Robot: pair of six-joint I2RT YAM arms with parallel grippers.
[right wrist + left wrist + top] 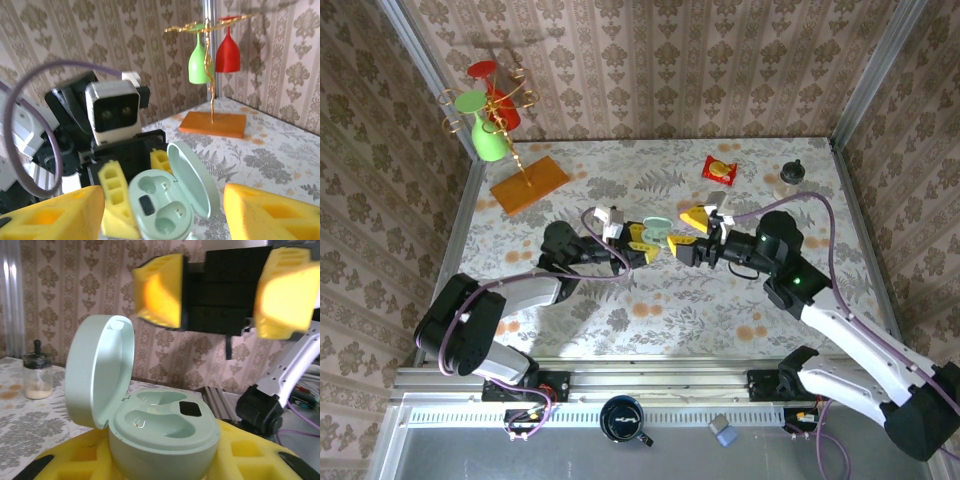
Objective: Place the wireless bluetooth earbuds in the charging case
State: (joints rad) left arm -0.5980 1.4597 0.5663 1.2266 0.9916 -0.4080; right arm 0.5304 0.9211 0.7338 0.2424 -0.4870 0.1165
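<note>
At tabletop centre, two arms meet head-on.

1. Left tool: clamped on the base of the charging case, its yellow pads on either side, presenting the case to the other arm.
2. Right tool: spread wide with nothing between its yellow pads, just short of the case and facing it.
3. Glass rack: far left corner, carrying one green and one red goblet, well apart from the work.
4. Charging case: mint green, oval, smooth matt plastic. Lid hinged up and standing open. Two moulded wells, both apparently bare, with a small dark square beside them.
5. Jar: far right corner, dark stopper.
6. Wireless bluetooth earbuds: too small to pick out, so I cannot tell where they lie.

Status, as judged: the case is open and presented, and insertion has not begun. The next move calls for the right tool to collect a bud in a fine pinch, then seat it squarely in a well.
</note>
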